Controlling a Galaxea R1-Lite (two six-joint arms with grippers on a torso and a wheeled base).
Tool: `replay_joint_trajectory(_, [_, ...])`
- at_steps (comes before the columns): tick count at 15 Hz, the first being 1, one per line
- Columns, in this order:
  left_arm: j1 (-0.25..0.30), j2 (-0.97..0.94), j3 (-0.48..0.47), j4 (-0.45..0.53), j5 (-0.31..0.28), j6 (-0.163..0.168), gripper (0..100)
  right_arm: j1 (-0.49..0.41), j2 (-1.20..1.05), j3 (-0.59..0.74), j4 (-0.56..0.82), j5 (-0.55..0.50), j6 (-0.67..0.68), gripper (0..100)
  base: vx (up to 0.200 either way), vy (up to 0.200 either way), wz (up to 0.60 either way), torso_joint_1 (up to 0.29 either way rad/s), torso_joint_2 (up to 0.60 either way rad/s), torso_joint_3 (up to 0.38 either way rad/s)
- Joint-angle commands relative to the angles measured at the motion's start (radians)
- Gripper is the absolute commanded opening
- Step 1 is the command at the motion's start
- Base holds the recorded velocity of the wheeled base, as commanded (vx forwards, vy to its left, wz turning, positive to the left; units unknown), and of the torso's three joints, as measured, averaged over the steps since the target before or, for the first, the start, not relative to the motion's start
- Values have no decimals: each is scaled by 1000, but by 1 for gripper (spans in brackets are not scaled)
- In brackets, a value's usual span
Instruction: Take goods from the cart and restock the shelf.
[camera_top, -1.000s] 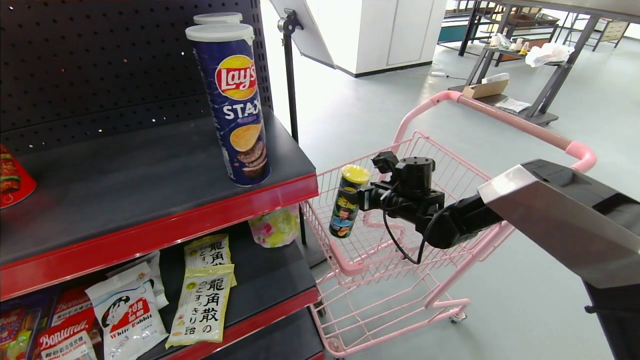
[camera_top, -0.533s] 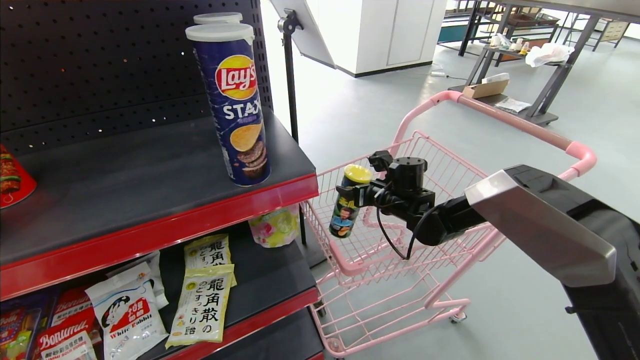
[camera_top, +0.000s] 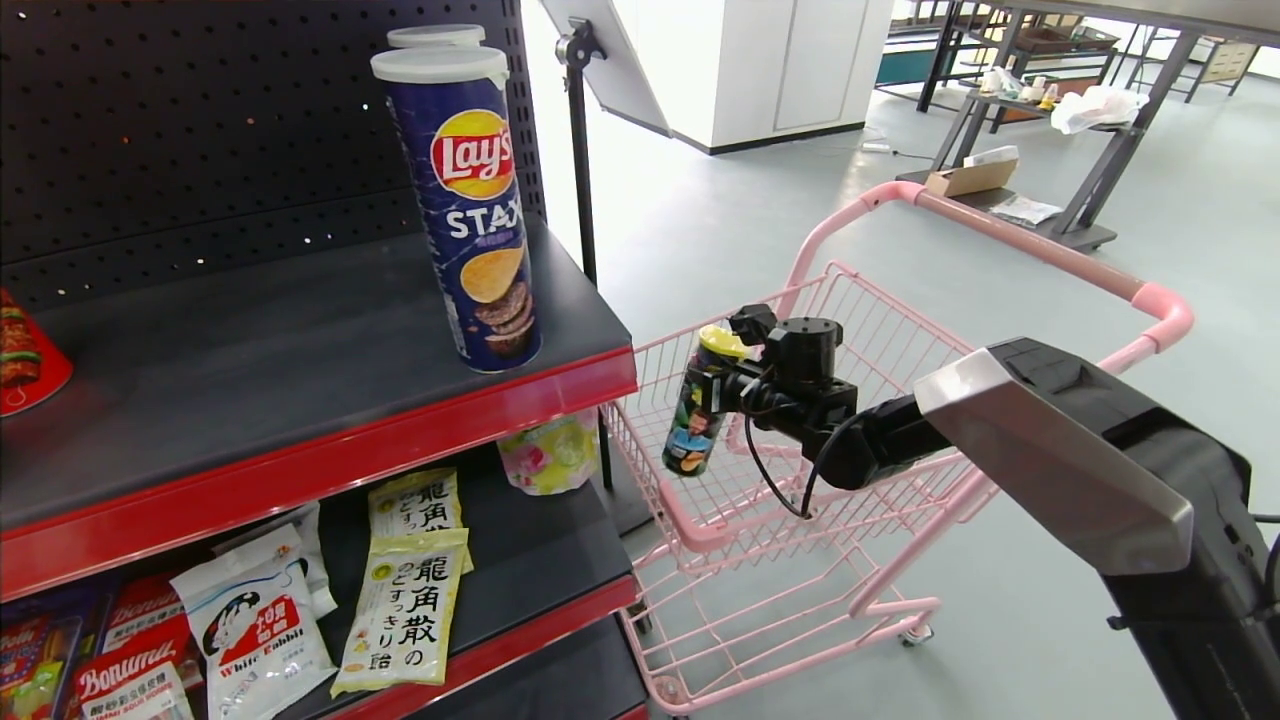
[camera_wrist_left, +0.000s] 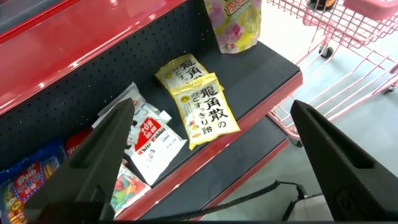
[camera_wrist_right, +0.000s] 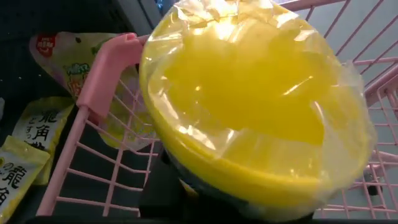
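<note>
My right gripper (camera_top: 712, 392) is shut on a small can with a yellow lid (camera_top: 692, 425). It holds the can nearly upright above the front corner of the pink cart (camera_top: 1000, 235), just right of the shelf's red edge (camera_top: 420, 425). In the right wrist view the yellow lid (camera_wrist_right: 249, 99) sits close up over the cart's pink corner (camera_wrist_right: 106, 74). My left gripper (camera_wrist_left: 212, 106) hangs open over the lower shelf, nothing between its fingers.
A tall blue chips can (camera_top: 470, 210) stands at the right end of the upper shelf (camera_top: 250, 340), another behind it. Yellow candy bags (camera_wrist_left: 202, 112), a white bag (camera_wrist_left: 146, 140) and a pastel pouch (camera_wrist_left: 233, 22) lie on the lower shelf. Open floor lies beyond the cart.
My right arm has shifted a little to the left, toward the shelf, and its gripper has closed on the can. The can has tipped slightly more.
</note>
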Motion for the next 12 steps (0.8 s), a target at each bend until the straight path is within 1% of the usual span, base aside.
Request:
replay_joint_trajectory(1, [0,5,-1,0,-1,0,100,6,-63,29,8,1,0,0,0,0,0,0,0,0])
replay_joint_trajectory(2, [0,7,-3,0,-1,0,100,7,-97,45,22,1,-2,0,0,0,0,0,0,0])
replay_joint_trajectory(3, [0,7,-7,0,-2,0,100,10,-181,98,45,1,-3,0,0,0,0,0,0,0])
replay_joint_trajectory(4, [0,7,-11,0,-2,0,100,15,-223,125,55,1,-5,0,0,0,0,0,0,0])
replay_joint_trajectory(7, [0,56,-63,0,-4,0,100,24,-554,335,135,-6,-45,0,0,0,0,0,0,0])
replay_joint_trajectory(8, [0,82,-81,0,-1,0,100,24,-660,391,177,-41,-69,0,0,0,0,0,0,0])
replay_joint_trajectory(10, [0,145,-118,0,1,0,100,24,-867,482,309,-133,-126,0,0,0,0,0,0,0])
replay_joint_trajectory(12, [-2,193,-119,-6,-5,0,100,24,-1054,557,482,-148,-127,0,0,0,0,0,0,0])
